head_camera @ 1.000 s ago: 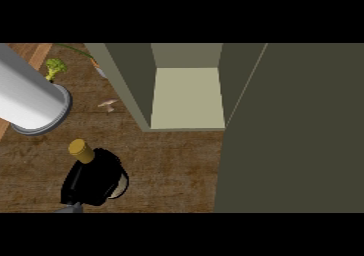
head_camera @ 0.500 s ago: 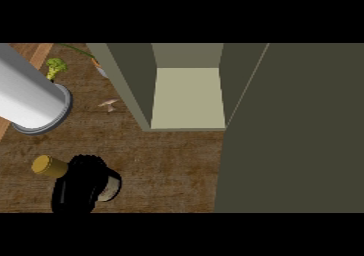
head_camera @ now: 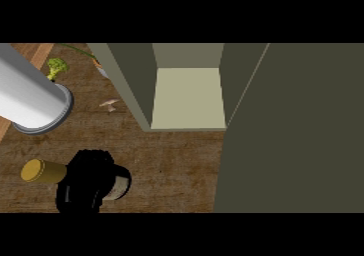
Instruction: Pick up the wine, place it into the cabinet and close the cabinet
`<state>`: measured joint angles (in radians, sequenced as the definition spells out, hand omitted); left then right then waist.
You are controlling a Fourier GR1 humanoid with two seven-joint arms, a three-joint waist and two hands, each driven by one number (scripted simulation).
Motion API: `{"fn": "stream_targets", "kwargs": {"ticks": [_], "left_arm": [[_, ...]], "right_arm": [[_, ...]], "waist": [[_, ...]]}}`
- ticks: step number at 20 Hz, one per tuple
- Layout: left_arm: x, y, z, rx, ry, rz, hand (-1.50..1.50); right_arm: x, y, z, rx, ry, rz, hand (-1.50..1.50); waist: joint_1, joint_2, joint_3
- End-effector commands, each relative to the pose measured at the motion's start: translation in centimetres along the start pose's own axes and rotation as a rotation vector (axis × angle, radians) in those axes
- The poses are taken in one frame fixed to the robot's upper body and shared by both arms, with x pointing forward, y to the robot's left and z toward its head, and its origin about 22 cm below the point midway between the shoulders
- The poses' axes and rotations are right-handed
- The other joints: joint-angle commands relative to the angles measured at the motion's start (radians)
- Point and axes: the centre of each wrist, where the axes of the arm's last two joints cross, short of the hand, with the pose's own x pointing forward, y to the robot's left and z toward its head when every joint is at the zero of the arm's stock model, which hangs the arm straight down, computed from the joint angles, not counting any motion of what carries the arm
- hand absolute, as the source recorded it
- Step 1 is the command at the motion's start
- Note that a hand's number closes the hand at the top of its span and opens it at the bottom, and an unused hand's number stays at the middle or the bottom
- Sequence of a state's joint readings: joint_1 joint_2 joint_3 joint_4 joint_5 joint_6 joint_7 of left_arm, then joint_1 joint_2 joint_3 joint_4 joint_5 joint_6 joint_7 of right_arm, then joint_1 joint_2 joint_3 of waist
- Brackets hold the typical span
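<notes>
My left hand (head_camera: 87,181) at 7 o'clock, fingers curled round wine (head_camera: 43,171), bottle tipped, cap pointing 9 o'clock, probably off counter (head_camera: 177,165). Step: carry. Next: swing to 1 o'clock, into open cabinet (head_camera: 186,97).

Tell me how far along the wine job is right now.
Done: the hand is curled round the wine, which lies tilted with its gold cap pointing left. In hand: carrying it over the counter. Left: putting it on the open cabinet shelf, then swinging the door closed.
</notes>
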<state>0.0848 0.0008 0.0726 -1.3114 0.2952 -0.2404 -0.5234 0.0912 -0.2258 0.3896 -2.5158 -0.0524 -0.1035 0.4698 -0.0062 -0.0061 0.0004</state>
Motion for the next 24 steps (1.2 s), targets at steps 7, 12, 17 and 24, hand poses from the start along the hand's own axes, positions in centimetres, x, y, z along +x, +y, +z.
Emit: {"fn": "stream_targets", "kwargs": {"ticks": [7,12,17,24], "left_arm": [[5.6,-8.2,-4.8,-0.071,-0.037,-0.023,1.50],[7.2,-14.3,-4.7,-0.064,-0.020,-0.003,1.50],[7.7,-16.9,-8.1,-0.039,0.052,0.017,1.50],[6.2,-19.3,-10.7,-0.008,0.068,-0.058,1.50]], "right_arm": [[3.4,0.0,2.2,0.029,-0.069,-0.056,-1.50],[3.5,-0.5,2.3,0.043,-0.057,-0.027,-1.50],[3.6,-0.6,3.0,0.005,-0.073,-0.035,-1.50],[2.9,-0.6,2.8,0.012,-0.063,-0.037,-1.50]], "waist": [[0.000,0.001,0.000],[-0.004,0.001,0.000],[-0.017,0.003,0.000],[-0.015,0.005,0.000]]}}
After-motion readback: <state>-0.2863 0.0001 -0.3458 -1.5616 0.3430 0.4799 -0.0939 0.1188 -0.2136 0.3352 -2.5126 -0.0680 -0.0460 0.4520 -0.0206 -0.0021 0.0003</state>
